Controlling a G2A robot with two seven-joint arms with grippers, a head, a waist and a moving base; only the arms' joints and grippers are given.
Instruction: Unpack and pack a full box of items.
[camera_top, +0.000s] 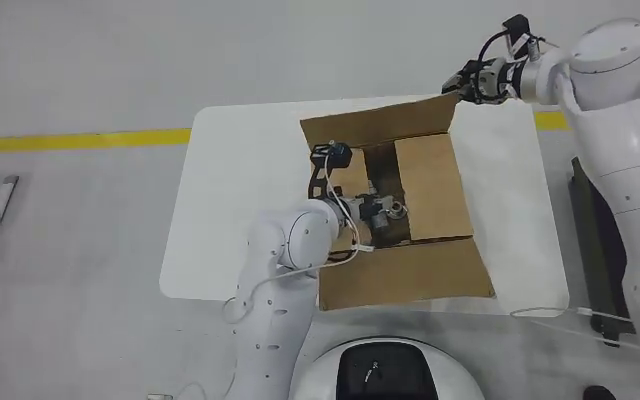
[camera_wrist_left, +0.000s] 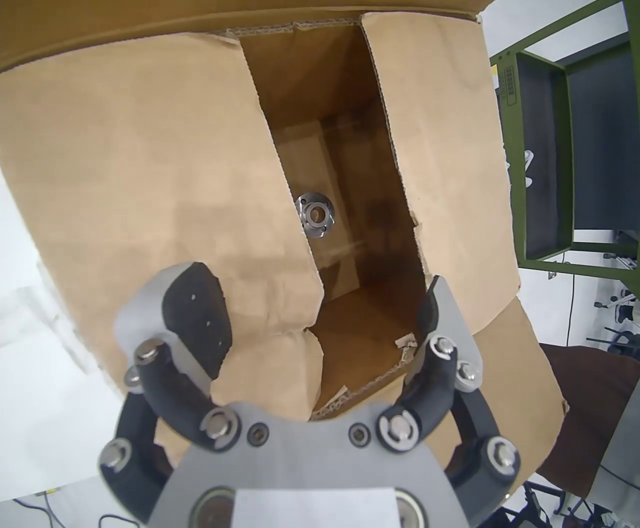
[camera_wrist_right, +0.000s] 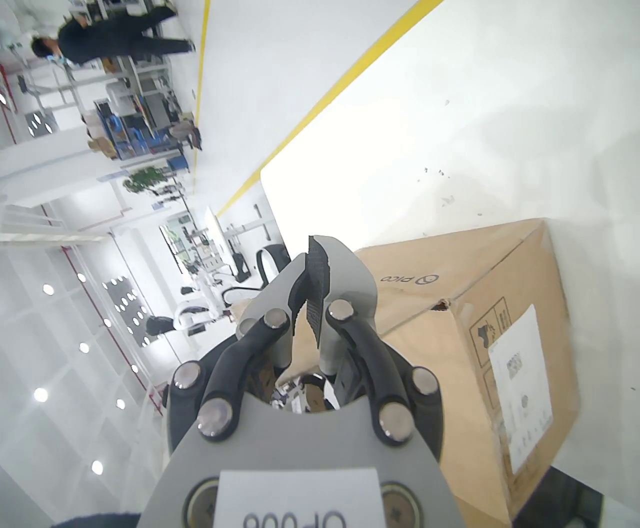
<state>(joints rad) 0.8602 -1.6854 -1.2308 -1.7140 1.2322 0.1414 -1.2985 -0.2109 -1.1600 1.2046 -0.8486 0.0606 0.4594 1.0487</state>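
We log left gripper (camera_wrist_left: 315, 310) over open cardboard box (camera_top: 400, 278) on surface (camera_top: 240, 200), fingers (camera_wrist_left: 197, 310) spread; metal flange (camera_wrist_left: 315, 215) straight ahead on box floor. Right gripper (camera_wrist_right: 314, 280) at far flap (camera_top: 380, 125) corner, fingers (camera_wrist_right: 350, 280) pressed together, farther off.

Bright even light, shadowed box (camera_wrist_left: 200, 200) interior

A brown cardboard box (camera_top: 432, 185) is set on the white tabletop (camera_top: 240, 200). Inside the box a small round metal flange (camera_wrist_left: 314, 215) is lodged; above its opening the left gripper (camera_wrist_left: 315, 290) is held.
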